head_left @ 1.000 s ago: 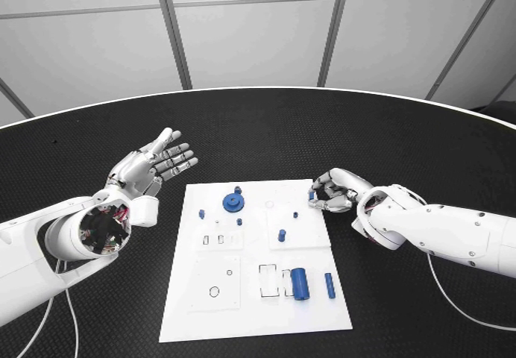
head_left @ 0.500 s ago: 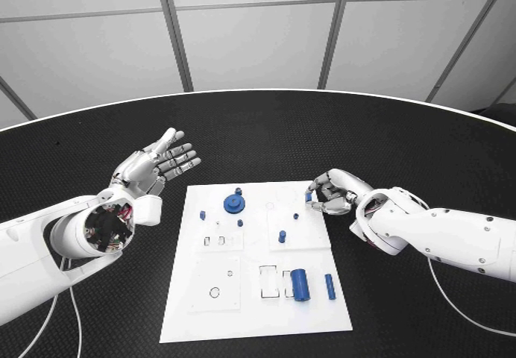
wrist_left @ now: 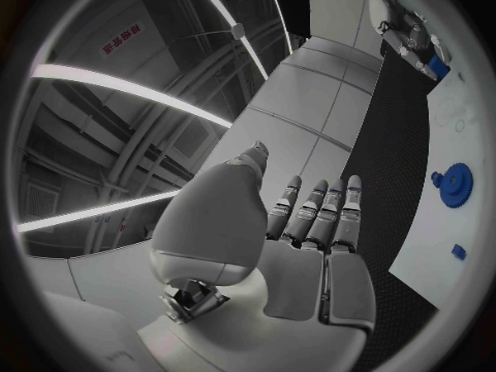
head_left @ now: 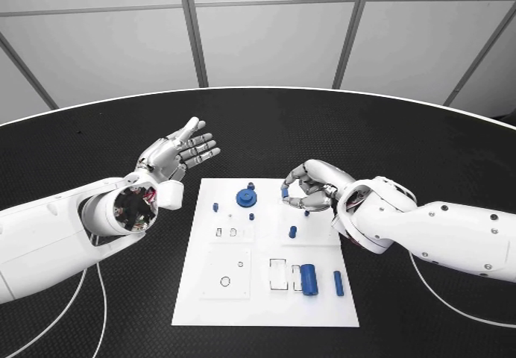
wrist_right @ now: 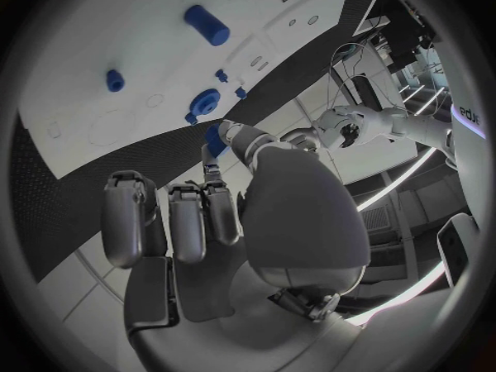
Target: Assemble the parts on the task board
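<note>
Head view: white task board [head_left: 209, 298] mid-table on black table [head_left: 430, 149], between the 2 arms.
L hand [head_left: 177, 156]: raised off the table just beside the board's far-left corner; palm sideways, fingers spread apart, holding nothing. L wrist view agrees: fingers [wrist_left: 310, 215] straight, nothing in palm.
R hand [head_left: 312, 186]: over the board's far-right corner, fingers curled in; pinches a small blue part [head_left: 285, 192] at the fingertips. R wrist view: same blue piece [wrist_right: 215, 138] at thumb and fingertip.
Blue gear [head_left: 246, 198]: on board, between the 2 hands, nearer R hand.
Small pegs: 1 [head_left: 292, 232] just below R hand; 1 [head_left: 215, 207] near L wrist.
Blue cylinder [head_left: 309, 279]: near end of board, well apart from both hands; thin blue pin [head_left: 338, 283] just beside it.
</note>
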{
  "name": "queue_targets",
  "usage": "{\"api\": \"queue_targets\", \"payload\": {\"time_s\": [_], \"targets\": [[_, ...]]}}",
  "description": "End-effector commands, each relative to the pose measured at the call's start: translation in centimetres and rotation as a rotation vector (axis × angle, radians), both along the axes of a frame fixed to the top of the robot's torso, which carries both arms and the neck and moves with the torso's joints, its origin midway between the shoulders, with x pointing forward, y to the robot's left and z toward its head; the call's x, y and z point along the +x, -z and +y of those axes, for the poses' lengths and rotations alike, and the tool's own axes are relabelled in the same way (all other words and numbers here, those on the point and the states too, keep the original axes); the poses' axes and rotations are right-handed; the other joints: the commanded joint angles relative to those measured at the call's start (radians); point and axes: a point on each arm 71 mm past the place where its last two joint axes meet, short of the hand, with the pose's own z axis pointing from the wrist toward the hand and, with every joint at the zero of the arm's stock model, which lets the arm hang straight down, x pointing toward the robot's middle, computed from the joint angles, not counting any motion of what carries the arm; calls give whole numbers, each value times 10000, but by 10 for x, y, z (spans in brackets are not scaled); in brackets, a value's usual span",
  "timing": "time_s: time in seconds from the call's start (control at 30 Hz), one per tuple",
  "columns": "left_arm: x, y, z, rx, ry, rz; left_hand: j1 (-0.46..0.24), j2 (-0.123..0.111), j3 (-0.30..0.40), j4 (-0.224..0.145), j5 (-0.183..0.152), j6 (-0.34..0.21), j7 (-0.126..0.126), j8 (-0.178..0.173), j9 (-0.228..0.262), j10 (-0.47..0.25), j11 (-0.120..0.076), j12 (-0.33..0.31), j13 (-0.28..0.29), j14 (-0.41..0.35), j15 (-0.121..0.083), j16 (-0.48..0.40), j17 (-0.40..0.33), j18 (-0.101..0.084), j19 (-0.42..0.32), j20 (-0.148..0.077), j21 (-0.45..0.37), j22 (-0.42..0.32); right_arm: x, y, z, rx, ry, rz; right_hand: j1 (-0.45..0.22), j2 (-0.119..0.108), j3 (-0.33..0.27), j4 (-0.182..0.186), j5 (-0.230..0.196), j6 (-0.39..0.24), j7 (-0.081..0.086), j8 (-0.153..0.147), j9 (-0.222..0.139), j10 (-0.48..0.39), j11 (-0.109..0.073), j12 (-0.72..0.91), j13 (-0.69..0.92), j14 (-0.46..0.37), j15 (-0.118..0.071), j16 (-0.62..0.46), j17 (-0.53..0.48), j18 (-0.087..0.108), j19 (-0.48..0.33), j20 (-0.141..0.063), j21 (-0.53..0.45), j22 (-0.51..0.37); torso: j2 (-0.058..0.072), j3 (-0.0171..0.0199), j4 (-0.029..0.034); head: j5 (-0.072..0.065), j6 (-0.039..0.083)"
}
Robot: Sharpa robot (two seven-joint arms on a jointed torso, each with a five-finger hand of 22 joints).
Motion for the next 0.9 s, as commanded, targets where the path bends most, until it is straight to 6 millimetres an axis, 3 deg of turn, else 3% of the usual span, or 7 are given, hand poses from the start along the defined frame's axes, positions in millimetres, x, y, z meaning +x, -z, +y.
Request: {"api": "queue_targets", "payload": {"time_s": [0.03,0.07,0.27,0.47,0.73,0.9], "targets": [[1,0,-1,3,17,9,-14,116,60,-5,53,21,1340,28,8,-12,-12,1,1,-30,-2,-58,-9,-24,-89,-7,-39,-14,1,1,29,-215,-553,-39,-53,139,78,-18,-32,26,-23,87,141,506,-75,4,1903,959,-61,31,2325,-123,187,-83,41,1255,-70,-66,31,337,-94],[1,1,-2,6,16,13,-14,116,60,-5,53,21,1340,28,8,-12,-12,1,1,-30,-2,-58,-9,-24,-89,-7,-39,-14,1,1,34,-262,-647,-21,-59,150,89,-22,-34,18,-21,88,143,507,-74,5,1905,957,-60,28,2315,-121,183,-83,35,1249,-57,-54,19,395,-96],[4,1,-3,27,12,33,-18,119,62,-1,54,17,1341,26,7,-11,-10,-1,1,-54,0,-68,-14,-24,-93,-7,-41,-16,2,5,67,-634,-1231,-105,-72,190,139,-54,-26,-21,-12,92,155,496,-68,-9,1893,957,-54,28,2317,-114,166,-81,8,1225,-57,-68,60,664,-193],[5,2,-4,32,18,36,-18,119,62,-1,54,17,1341,26,7,-11,-10,-1,1,-54,0,-68,-14,-24,-93,-7,-41,-16,1,13,87,-946,-1534,111,-87,194,145,-58,-24,-34,-7,93,157,490,-63,-17,1885,956,-52,27,2312,-109,157,-80,-7,1211,-39,-50,36,886,-261],[5,2,-6,29,55,46,-18,119,62,-1,54,17,1341,26,7,-11,-10,-1,1,-54,0,-68,-14,-24,-93,-7,-41,-16,-3,29,101,-1448,-1759,312,-130,183,157,-85,-34,-78,8,93,167,475,-50,-32,1870,951,-42,19,2288,-105,145,-75,-25,1196,-23,-43,24,1005,-321],[5,2,-8,18,96,51,-18,119,62,-1,54,17,1341,26,7,-11,-10,-1,1,-54,0,-68,-14,-24,-93,-7,-41,-16,-6,37,105,-1560,-1821,489,-138,193,168,-93,-26,-81,9,99,172,475,-48,-32,1871,952,-39,20,2293,-104,142,-73,-30,1192,-22,-43,54,1007,-368]]}}
